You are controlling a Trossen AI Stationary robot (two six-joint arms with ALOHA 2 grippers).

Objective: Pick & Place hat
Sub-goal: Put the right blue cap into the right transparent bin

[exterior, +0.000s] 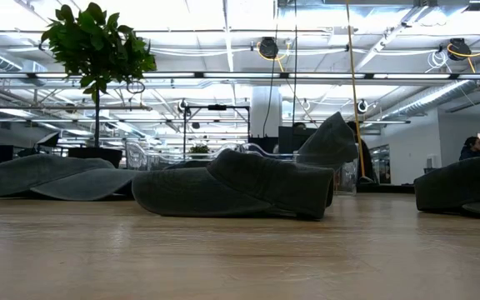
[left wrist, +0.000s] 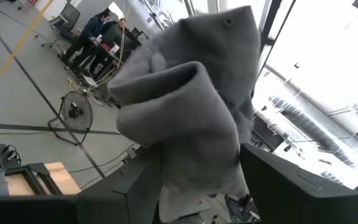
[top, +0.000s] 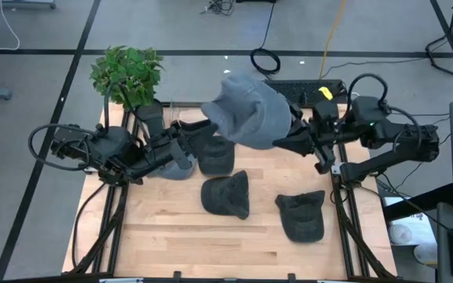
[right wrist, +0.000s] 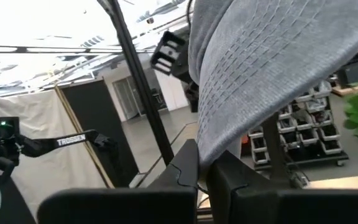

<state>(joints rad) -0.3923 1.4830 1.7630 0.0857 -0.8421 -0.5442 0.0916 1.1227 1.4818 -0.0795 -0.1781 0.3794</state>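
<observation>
Over the table (top: 163,244), one gripper — the right (right wrist: 204,174) — clamps one grey hat (top: 246,110), the left still open beside it; wrist views confirm it.

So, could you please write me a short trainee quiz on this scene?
1. True or false: the grey hat is held up off the table.
2. Which gripper holds the grey hat? A) left only B) right only C) both
3. How many dark caps lie flat on the table's front half?

Key: 1 true. 2 B: only the right gripper clamps it; the left gripper is still open. 3 two: one cap mid-table, another cap toward the right.
</observation>
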